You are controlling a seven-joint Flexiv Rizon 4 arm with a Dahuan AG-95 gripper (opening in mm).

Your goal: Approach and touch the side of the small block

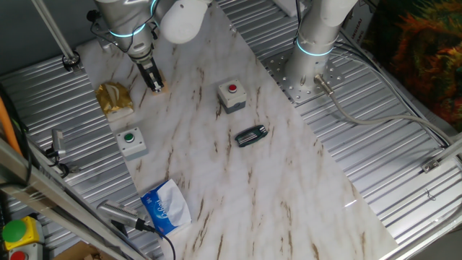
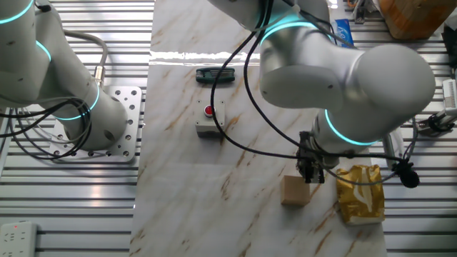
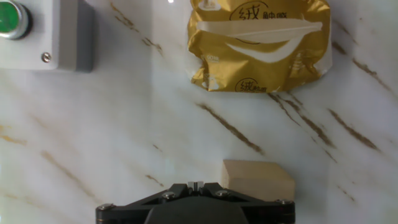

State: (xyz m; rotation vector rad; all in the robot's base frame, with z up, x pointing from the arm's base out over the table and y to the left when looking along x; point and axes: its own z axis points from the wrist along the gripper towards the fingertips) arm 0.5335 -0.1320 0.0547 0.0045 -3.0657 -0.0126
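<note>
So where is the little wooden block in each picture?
One fixed view: small block upper left, mostly hidden beside the pincer.
The other fixed view: lower middle-right, below the pincer.
Hand view: bottom centre-right.
Shared landmark: the gold packet next to it.

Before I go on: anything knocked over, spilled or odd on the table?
Nothing stands out. The small block sits flat on the marble top by the gripper. The gold packet is crumpled but closed, nothing spilled. Both button boxes, red and green, stand upright.
</note>
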